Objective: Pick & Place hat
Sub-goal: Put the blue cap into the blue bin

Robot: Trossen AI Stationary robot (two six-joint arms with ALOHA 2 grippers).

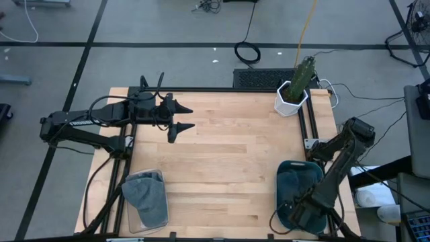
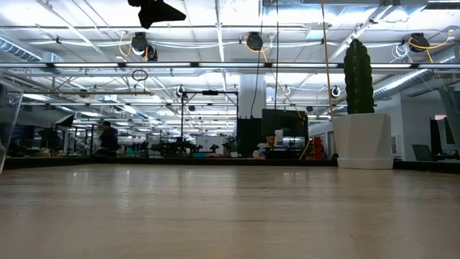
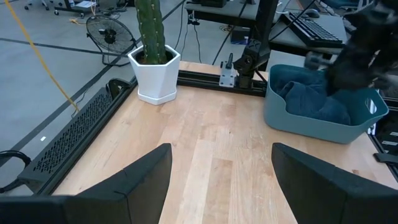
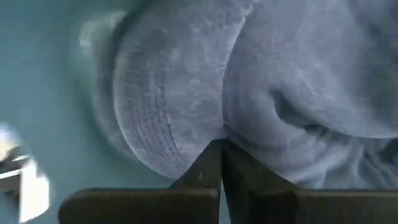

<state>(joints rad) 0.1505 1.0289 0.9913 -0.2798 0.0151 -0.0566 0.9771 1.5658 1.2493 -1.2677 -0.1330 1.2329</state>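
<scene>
A blue hat (image 4: 186,93) lies in a teal bin (image 1: 316,169) at the table's near right; the left wrist view shows the hat (image 3: 305,99) and the bin (image 3: 311,124) too. My right gripper (image 4: 221,149) points down into the bin (image 1: 295,207), shut on the hat. My left gripper (image 1: 185,117) hovers open over the table's far left part, well above the wood (image 3: 221,180), with nothing between its fingers. My right gripper pinches the hat's cloth between its two fingertips, at a crease (image 4: 225,127) where the stitched brim (image 4: 155,130) meets the softer crown (image 4: 298,81). The fingers come from above, pointing down. Whether the hat is clear of the bin's floor I cannot tell.
A grey cloth (image 1: 146,193) lies in a clear bin (image 1: 158,176) at the near left. A cactus in a white pot (image 1: 291,99) stands at the far right corner. Bare wood lies between the two bins.
</scene>
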